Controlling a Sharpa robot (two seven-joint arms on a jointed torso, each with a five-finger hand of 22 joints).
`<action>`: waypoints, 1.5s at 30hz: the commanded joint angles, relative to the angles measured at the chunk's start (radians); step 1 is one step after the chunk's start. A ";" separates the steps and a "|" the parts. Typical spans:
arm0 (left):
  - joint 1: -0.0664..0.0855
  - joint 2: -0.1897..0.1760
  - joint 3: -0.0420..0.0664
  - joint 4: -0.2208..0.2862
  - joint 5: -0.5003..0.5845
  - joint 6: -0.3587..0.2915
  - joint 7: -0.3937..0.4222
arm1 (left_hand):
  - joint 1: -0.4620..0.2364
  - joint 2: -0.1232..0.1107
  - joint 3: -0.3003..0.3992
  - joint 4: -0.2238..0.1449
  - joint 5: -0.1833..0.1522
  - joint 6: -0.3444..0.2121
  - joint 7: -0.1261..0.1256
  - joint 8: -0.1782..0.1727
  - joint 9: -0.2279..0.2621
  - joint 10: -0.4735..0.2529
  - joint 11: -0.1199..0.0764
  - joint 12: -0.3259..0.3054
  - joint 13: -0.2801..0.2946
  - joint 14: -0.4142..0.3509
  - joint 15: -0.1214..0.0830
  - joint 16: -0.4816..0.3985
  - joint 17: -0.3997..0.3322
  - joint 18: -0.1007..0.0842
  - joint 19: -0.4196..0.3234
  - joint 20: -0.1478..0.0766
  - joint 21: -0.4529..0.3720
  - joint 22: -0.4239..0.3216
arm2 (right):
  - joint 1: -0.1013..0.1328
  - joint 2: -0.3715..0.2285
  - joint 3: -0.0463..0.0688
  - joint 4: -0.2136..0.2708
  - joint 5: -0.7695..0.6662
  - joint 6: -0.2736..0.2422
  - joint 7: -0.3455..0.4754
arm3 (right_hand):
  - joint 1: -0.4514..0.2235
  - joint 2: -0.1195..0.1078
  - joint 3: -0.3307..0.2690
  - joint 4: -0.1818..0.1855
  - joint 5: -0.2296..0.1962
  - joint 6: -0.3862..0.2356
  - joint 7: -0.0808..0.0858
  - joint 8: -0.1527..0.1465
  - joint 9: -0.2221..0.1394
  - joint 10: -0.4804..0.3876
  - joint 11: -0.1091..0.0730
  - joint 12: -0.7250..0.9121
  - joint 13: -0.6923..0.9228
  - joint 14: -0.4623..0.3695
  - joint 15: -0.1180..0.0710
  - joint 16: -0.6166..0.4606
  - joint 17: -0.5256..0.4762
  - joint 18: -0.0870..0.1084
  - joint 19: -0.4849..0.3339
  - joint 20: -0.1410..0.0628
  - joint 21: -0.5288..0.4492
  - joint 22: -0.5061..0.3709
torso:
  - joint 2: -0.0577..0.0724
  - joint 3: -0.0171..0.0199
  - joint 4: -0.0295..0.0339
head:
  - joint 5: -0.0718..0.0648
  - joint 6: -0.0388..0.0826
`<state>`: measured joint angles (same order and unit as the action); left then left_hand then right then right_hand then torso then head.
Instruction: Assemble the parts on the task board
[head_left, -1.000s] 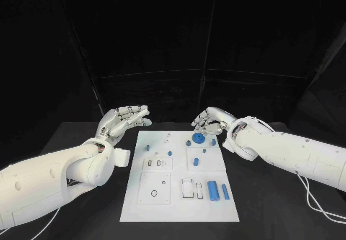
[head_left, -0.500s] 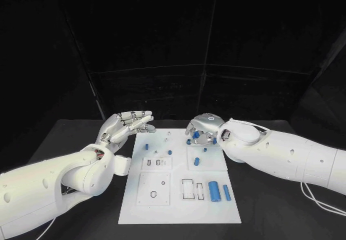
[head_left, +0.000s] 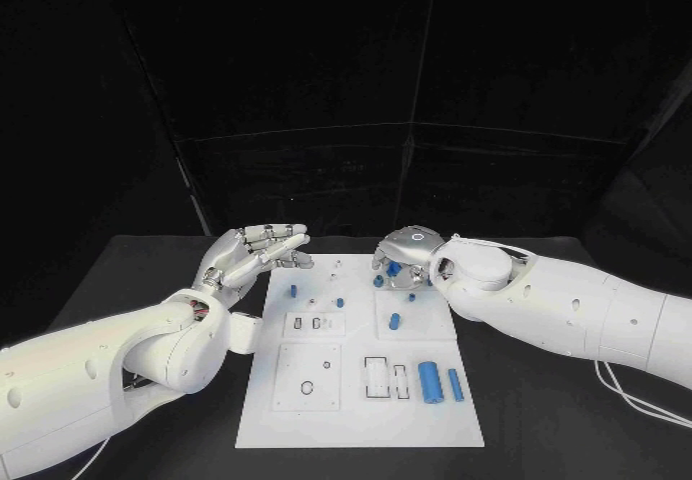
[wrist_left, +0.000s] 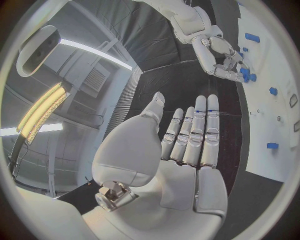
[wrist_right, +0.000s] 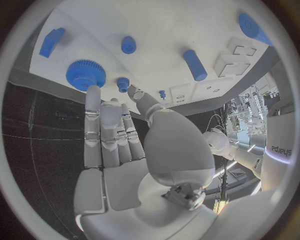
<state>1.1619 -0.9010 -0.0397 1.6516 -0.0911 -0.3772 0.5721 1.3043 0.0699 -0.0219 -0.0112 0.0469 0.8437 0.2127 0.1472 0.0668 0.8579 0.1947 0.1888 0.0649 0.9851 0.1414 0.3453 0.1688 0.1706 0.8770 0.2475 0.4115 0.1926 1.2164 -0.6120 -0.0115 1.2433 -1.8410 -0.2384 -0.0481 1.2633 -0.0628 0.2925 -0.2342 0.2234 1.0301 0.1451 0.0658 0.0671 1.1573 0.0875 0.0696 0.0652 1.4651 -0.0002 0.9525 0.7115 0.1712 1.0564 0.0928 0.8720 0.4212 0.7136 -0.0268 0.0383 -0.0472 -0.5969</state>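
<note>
The white task board (head_left: 361, 420) lies mid-table. My right hand (head_left: 407, 260) hovers palm down over its far right part, fingers stretched out and holding nothing. In the right wrist view its fingertips (wrist_right: 92, 92) reach the large blue gear (wrist_right: 85, 75), beside a small blue gear (wrist_right: 123, 82). My left hand (head_left: 260, 250) is raised at the board's far left corner, flat and empty, fingers straight (wrist_left: 194, 130). Two blue cylinders (head_left: 428, 380) lie near the board's right edge. A short blue peg (head_left: 394, 322) and two smaller pegs (head_left: 293, 292) stand mid-board.
Grey-outlined slots (head_left: 387, 377) and an oval recess (head_left: 307, 386) mark the board's near half. Black table (head_left: 548, 430) surrounds the board. The right wrist view has more blue parts: a block (wrist_right: 51, 41), a peg (wrist_right: 128, 45) and a cylinder (wrist_right: 195, 65).
My right hand has turned palm down and dropped over the blue gear on the board's far right. My left hand has kept its fingers straight and stays at the far left corner.
</note>
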 joint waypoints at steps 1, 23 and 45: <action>0.002 -0.001 0.000 0.005 -0.014 0.019 0.001 | -0.006 -0.005 -0.002 -0.005 0.003 0.004 0.031 -0.007 -0.002 0.008 0.001 -0.007 -0.002 0.006 -0.002 0.006 0.001 0.012 0.007 -0.002 0.006 0.002 | 0.005 0.005 0.001 -0.010 0.008 0.028 -0.009 | -0.006 -0.005 0.001 0.009 -0.004 -0.007 0.002 0.000 0.000 -0.009 0.002 0.003 0.001 0.036 0.006 0.019 0.020 0.013 0.007 0.001 0.007 0.003 | 0.007 -0.0011 0.0016 | 0.001 -0.002; 0.004 -0.001 0.000 -0.001 -0.014 0.023 -0.007 | -0.004 -0.002 0.000 -0.007 0.003 0.001 0.034 -0.012 -0.002 0.003 0.003 -0.011 -0.002 0.003 -0.001 0.007 0.002 0.011 0.011 -0.002 0.010 0.003 | 0.009 0.032 0.001 -0.046 0.064 0.053 0.037 | -0.006 0.004 0.031 0.030 0.002 -0.004 0.007 0.001 0.000 0.000 0.003 0.008 0.001 0.033 0.006 0.124 0.126 0.013 0.014 0.002 0.039 0.018 | 0.025 -0.0002 0.0091 | -0.002 -0.001; 0.009 0.002 0.000 -0.003 -0.014 0.022 -0.014 | -0.001 -0.001 0.002 -0.009 0.003 0.001 0.034 -0.012 -0.002 0.003 0.003 -0.012 -0.002 0.003 -0.001 0.007 0.002 0.011 0.012 -0.003 0.011 0.004 | 0.009 0.046 0.001 -0.066 0.062 0.078 0.026 | 0.028 0.033 0.116 0.039 -0.032 0.060 0.001 0.020 0.008 0.063 -0.012 0.020 0.003 0.033 -0.007 0.234 0.239 0.014 0.016 -0.008 0.091 0.044 | 0.030 -0.0016 0.0088 | 0.000 -0.008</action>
<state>1.1689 -0.8998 -0.0396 1.6484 -0.0954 -0.3680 0.5565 1.3043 0.0699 -0.0191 -0.0140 0.0469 0.8435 0.2125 0.1396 0.0662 0.8578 0.1947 0.1840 0.0642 0.9849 0.1414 0.3483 0.1698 0.1701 0.8799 0.2448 0.4186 0.1952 1.2253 -0.5660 -0.0096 1.1810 -1.7737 -0.1757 -0.0156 1.2808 -0.0347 0.4036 -0.1962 0.1973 1.0827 0.1434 0.0841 0.0751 1.2144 0.0744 0.0889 0.0677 1.4650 -0.0001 1.1819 0.9493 0.1711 1.0689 0.0872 0.9571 0.4643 0.7428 -0.0278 0.0477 -0.0473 -0.6050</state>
